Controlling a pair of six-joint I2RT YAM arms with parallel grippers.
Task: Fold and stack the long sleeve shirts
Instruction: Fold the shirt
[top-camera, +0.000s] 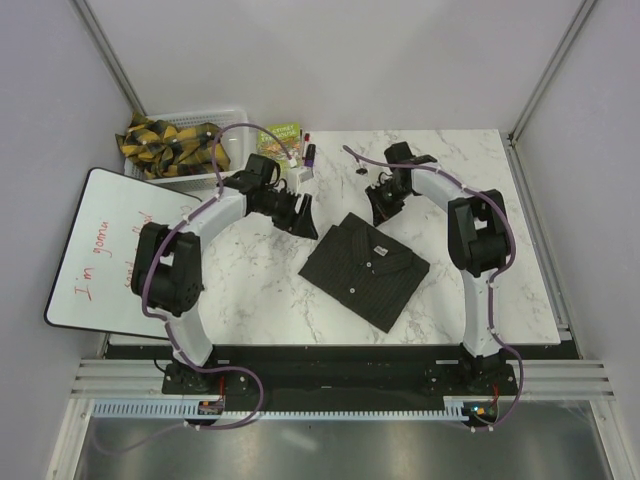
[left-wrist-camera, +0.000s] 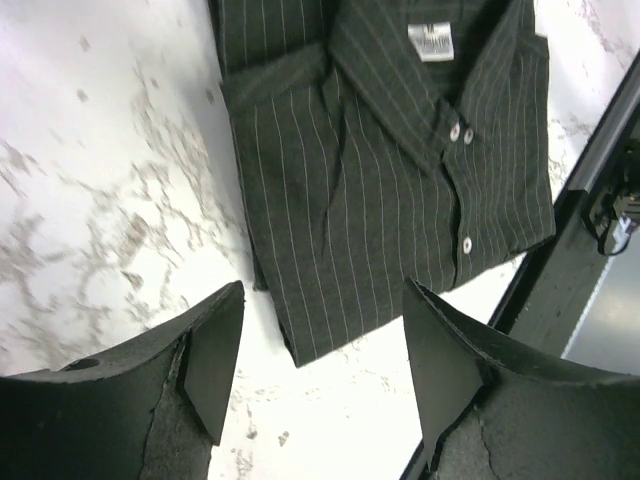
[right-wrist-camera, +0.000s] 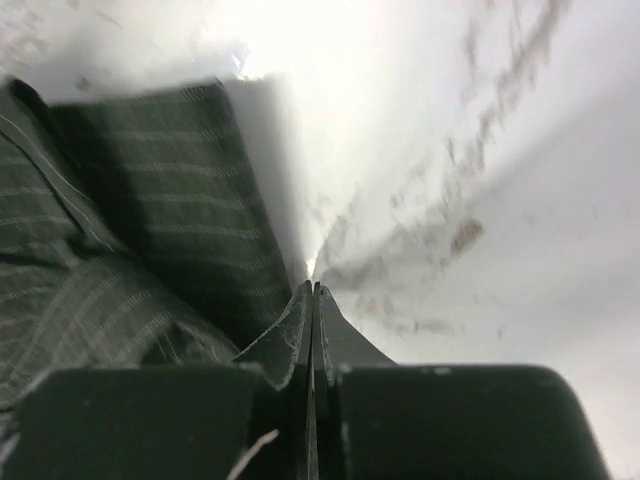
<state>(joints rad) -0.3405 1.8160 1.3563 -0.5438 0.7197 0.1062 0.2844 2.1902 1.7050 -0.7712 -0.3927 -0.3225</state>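
Note:
A folded dark pinstriped long sleeve shirt (top-camera: 364, 268) lies as a rectangle in the middle of the marble table (top-camera: 250, 290), collar and white label up. My left gripper (top-camera: 304, 216) hovers just beyond the shirt's left corner, open, with nothing between its fingers; in the left wrist view the shirt (left-wrist-camera: 380, 170) lies ahead of that gripper (left-wrist-camera: 325, 345). My right gripper (top-camera: 381, 205) sits at the shirt's far corner, shut and empty. In the right wrist view its tips (right-wrist-camera: 313, 290) are pressed together over bare marble, the shirt (right-wrist-camera: 150, 230) just to their left.
A white basket (top-camera: 232, 116) with yellow-and-black patterned cloth stands at the back left. A green-and-yellow book and marker pens lie beside it. A whiteboard (top-camera: 95, 240) with red writing overhangs the table's left edge. A thin cable (top-camera: 358, 156) at the back centre is attached to my right arm.

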